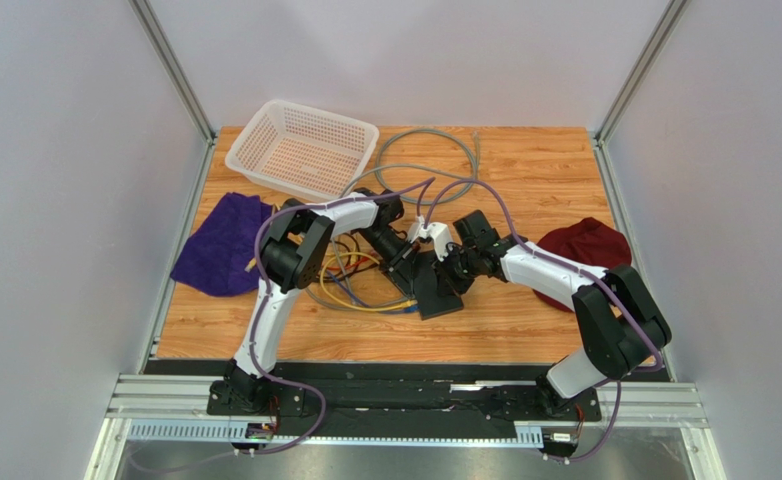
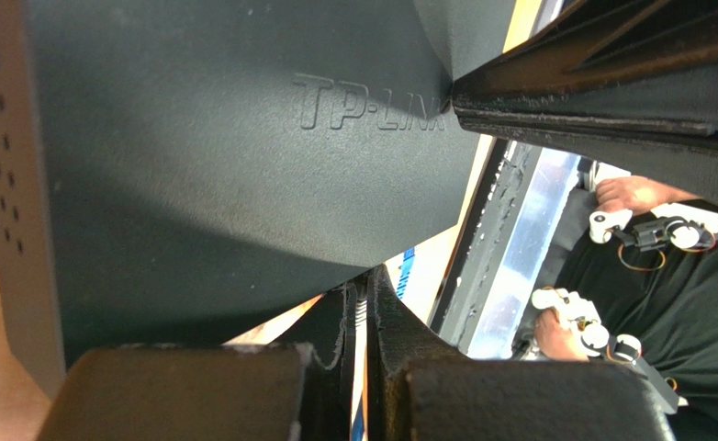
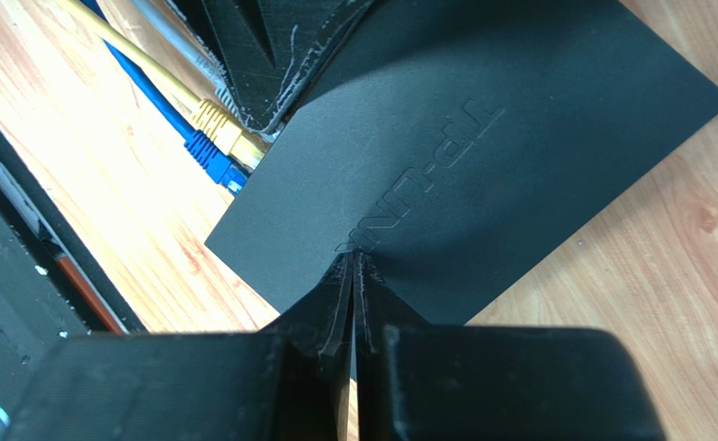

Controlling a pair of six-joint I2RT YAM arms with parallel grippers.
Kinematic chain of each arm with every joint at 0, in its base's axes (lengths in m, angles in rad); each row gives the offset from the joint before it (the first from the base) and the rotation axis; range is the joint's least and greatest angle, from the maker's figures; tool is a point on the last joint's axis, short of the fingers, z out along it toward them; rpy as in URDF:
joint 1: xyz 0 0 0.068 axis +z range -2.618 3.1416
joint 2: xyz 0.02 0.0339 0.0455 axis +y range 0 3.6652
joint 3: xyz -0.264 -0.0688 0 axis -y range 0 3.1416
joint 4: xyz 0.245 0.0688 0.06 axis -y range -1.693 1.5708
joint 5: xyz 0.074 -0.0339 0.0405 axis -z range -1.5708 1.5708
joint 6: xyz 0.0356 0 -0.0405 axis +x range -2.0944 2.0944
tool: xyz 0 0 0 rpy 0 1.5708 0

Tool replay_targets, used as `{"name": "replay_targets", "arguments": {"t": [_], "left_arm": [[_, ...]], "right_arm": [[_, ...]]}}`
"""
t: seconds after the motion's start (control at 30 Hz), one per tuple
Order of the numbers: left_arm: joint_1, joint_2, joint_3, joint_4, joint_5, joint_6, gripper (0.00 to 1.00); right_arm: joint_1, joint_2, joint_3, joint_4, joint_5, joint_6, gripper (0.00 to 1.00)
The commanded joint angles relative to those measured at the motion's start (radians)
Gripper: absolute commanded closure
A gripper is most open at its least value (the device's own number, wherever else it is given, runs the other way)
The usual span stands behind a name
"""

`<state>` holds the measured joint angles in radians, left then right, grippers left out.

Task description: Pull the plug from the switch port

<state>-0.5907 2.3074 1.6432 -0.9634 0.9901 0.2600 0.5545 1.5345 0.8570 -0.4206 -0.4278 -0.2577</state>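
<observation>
Overhead view: bright, even, diffuse light; soft shadows on the desk (image 1: 545,170) around the switch (image 1: 437,290). Wrist views: dull sheen across the switch's top, embossed lettering sharp; black foreground below it blurred, underexposed.

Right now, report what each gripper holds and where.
The left gripper appears to hold the gray cable by its ribbed boot, at the switch. The right gripper holds nothing: jaws shut, tips on the switch top.

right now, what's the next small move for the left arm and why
Probably draw the left gripper straight back from the switch. Its fingers look shut on a grey plug at the port edge, and the shut right gripper presses on the switch's top, which should hold it still.
</observation>
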Motion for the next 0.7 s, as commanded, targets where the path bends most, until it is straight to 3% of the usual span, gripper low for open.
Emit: {"name": "replay_targets", "arguments": {"t": [0.0,0.3,0.67], "left_arm": [[0.022,0.029,0.112,-0.037,-0.041,0.067,1.00],[0.012,0.001,-0.039,0.011,-0.004,0.068,1.00],[0.017,0.040,0.053,-0.041,-0.019,0.093,1.00]], "right_arm": [[-0.004,0.026,-0.007,-0.009,0.037,-0.003,0.96],[-0.004,0.022,-0.012,-0.003,0.043,0.000,0.96],[-0.004,0.041,0.007,-0.004,0.035,0.000,0.96]]}}
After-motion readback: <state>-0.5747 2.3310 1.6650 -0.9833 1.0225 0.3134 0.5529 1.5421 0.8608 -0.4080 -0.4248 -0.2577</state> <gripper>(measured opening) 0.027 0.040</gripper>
